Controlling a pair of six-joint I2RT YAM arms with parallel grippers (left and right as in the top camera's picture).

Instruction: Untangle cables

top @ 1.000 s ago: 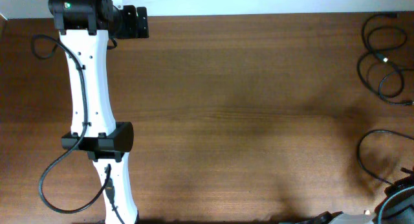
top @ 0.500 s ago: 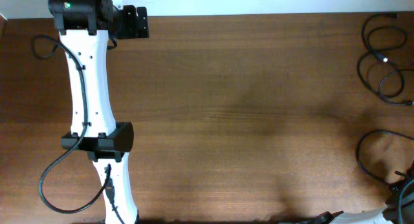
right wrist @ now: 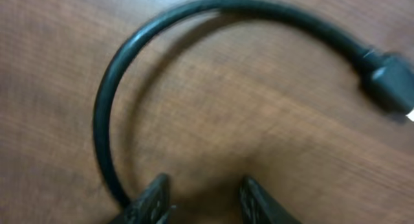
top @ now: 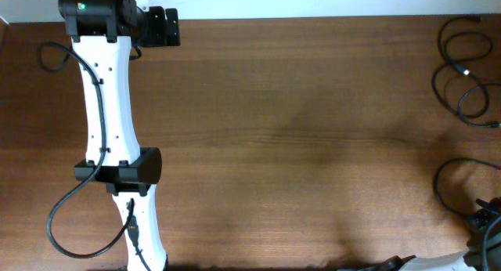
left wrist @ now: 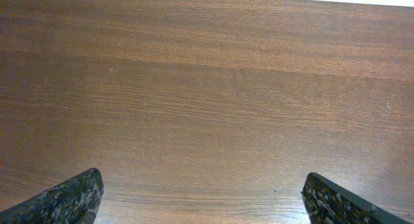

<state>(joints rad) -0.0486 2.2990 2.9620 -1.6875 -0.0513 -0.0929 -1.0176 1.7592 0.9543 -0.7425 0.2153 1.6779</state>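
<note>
Thin black cables (top: 462, 67) lie in tangled loops at the table's far right corner. One more cable (top: 440, 185) curves in a loop near the front right. In the right wrist view this cable (right wrist: 103, 101) arcs over the wood to a black plug (right wrist: 388, 78). My right gripper (right wrist: 204, 191) stands partly open just inside that loop, with bare wood between its fingers; the cable passes outside the left finger (right wrist: 152, 198). In the overhead view it (top: 487, 216) is only a dark shape at the front right corner. My left gripper (left wrist: 207, 204) is wide open over bare table, far left (top: 160, 27).
The white left arm (top: 109, 130) stretches along the table's left side with its own thick black wires (top: 70, 208) looping beside it. The table's right edge runs close to the cables.
The front right cable loop has barely moved, but the right gripper has shifted in that corner. The left arm has not moved.
</note>
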